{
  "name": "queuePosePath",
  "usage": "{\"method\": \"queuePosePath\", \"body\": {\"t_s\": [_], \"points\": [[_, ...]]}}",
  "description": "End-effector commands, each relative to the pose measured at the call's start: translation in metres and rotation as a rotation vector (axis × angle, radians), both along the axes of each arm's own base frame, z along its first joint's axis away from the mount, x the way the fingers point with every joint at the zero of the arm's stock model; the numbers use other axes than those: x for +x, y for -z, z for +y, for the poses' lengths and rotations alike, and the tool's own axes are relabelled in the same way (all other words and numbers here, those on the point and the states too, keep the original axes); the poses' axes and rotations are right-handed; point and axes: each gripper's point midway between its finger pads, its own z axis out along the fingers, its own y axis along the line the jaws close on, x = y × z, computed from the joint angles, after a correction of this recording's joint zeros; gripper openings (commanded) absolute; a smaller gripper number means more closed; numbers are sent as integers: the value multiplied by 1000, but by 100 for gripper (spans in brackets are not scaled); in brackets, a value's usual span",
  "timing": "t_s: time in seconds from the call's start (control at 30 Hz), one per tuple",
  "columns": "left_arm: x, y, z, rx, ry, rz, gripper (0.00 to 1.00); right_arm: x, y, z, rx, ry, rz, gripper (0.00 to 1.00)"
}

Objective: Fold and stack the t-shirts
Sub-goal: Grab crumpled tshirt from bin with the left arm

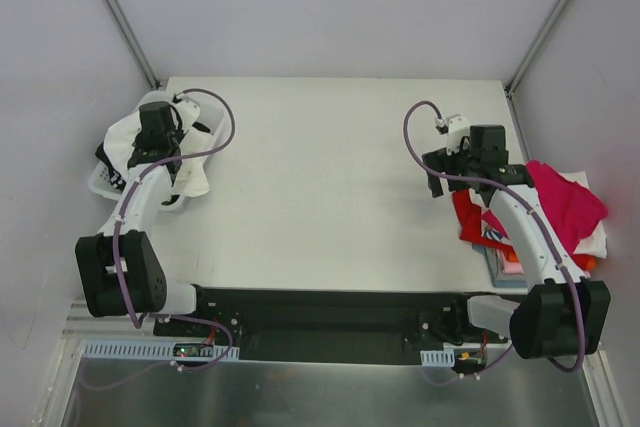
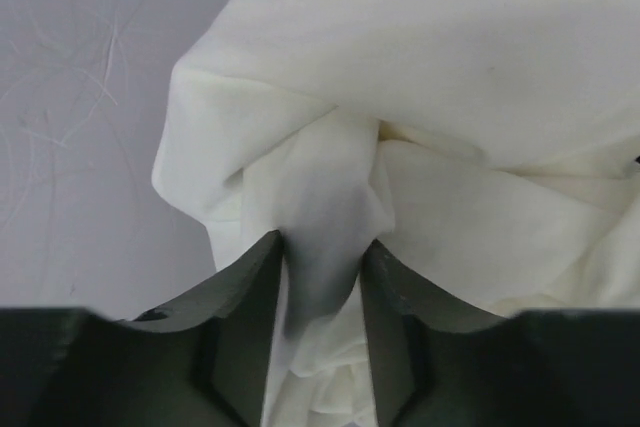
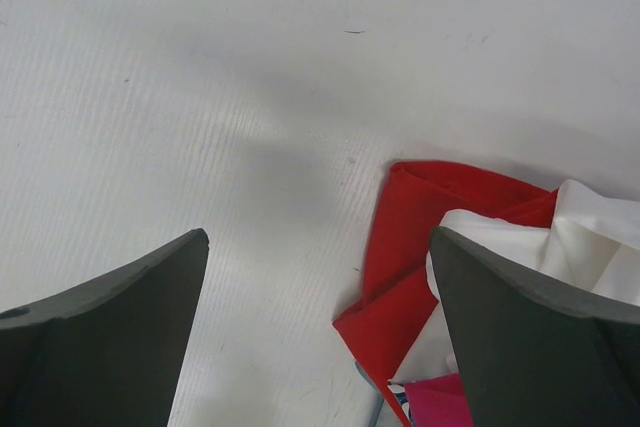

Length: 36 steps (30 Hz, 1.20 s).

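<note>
Now left end effector (image 2: 322, 243) clamps one white t-shirt (image 2: 450, 97); right end effector (image 3: 318, 235) (empty) gapes.

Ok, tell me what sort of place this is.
Probably a robot test cell, not a home: a white table boxed in by plain walls and metal posts, two arms bolted at its near edge, a basket and a pile of t-shirts staged for folding.
</note>
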Motion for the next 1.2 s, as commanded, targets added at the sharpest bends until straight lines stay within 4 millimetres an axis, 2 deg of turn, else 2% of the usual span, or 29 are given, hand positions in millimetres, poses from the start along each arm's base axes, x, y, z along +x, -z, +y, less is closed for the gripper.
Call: {"method": "queuePosePath", "body": {"t_s": [0.0,0.03,0.1,0.2,0.23,0.3,0.33,0.37,0.4,0.43,0.5,0.53,0.6,0.63,0.67,0.7,0.73,0.8,0.83,0.87,1.0,1.17], "points": [[16,-30,14,11,-34,-93,21,7,-17,4,5,-18,-33,96],[18,-32,14,8,-37,-101,0,7,-17,4,5,-18,-33,97],[20,-34,11,-14,-37,-119,0,7,-14,4,3,-19,-23,97],[20,-50,-6,-79,0,-185,0,8,-11,3,-4,-18,-13,97],[16,-66,-16,-103,27,-233,0,8,-10,3,-5,-17,-8,97],[13,-80,-51,-240,131,-277,0,9,-7,2,-9,-14,2,97],[7,-111,-65,-293,180,-346,0,10,-4,2,-13,-16,14,97],[6,-127,-90,-383,284,-370,0,10,-3,2,-16,-14,17,97],[-1,-136,-105,-495,297,-379,0,10,-1,1,-21,-14,24,96],[-6,-174,-116,-540,350,-451,0,11,1,1,-26,-12,28,97],[-14,-207,-146,-702,444,-486,0,11,4,0,-29,-10,40,97],[-16,-243,-155,-736,491,-537,0,11,6,-1,-33,-7,44,96],[-17,-280,-163,-820,508,-578,0,11,11,-2,-40,-4,62,97],[-14,-310,-163,-832,506,-603,0,12,12,-2,-41,-4,62,97],[-13,-324,-163,-844,499,-619,0,12,14,-3,-44,-1,71,97],[-1,-327,-159,-864,463,-617,0,12,15,-3,-46,-2,73,97],[-9,-355,-158,-856,479,-669,0,11,16,-2,-46,-4,79,97],[-5,-366,-155,-862,462,-702,0,12,17,-3,-49,-2,79,97],[-9,-380,-154,-855,469,-734,0,12,18,-3,-52,0,84,97],[-8,-379,-157,-856,479,-722,0,12,17,-4,-52,1,81,97],[1,-369,-167,-841,518,-668,0,12,18,-4,-51,5,84,97],[7,-340,-184,-873,577,-565,0,12,21,-5,-56,10,94,96]]}}
